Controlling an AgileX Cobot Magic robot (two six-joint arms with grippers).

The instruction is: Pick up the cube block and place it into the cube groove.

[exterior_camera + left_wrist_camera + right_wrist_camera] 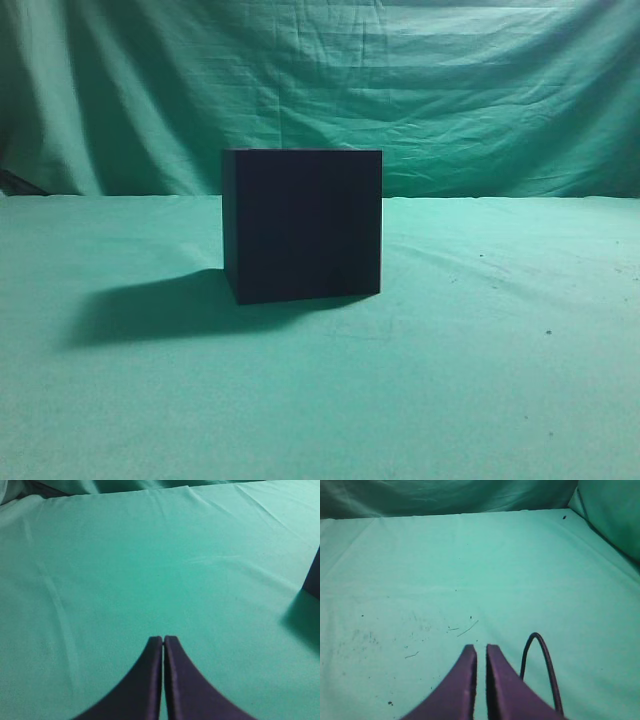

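Green cloth [480,400] covers my whole table, and the cube groove [302,225] sits mid-table, toward the back edge, throwing a shadow left. My left gripper [163,639] has its fingers pressed together over bare cloth, holding nothing. My right gripper [481,648] is nearly closed too, a thin cable [542,660] looping beside it.

**Dim, green-tinted frames with one hard shadow**

We are looking at soft, grainy pictures under a strong green cast. In the exterior view, light is coming from the right, and the cube groove [302,224] is throwing a long dark shadow [150,308] leftward across the cloth [480,380]; its faces are reading as near-black, with no detail. Both wrist views are showing blurred close foregrounds. The backdrop [400,90] is darkening toward the corners.
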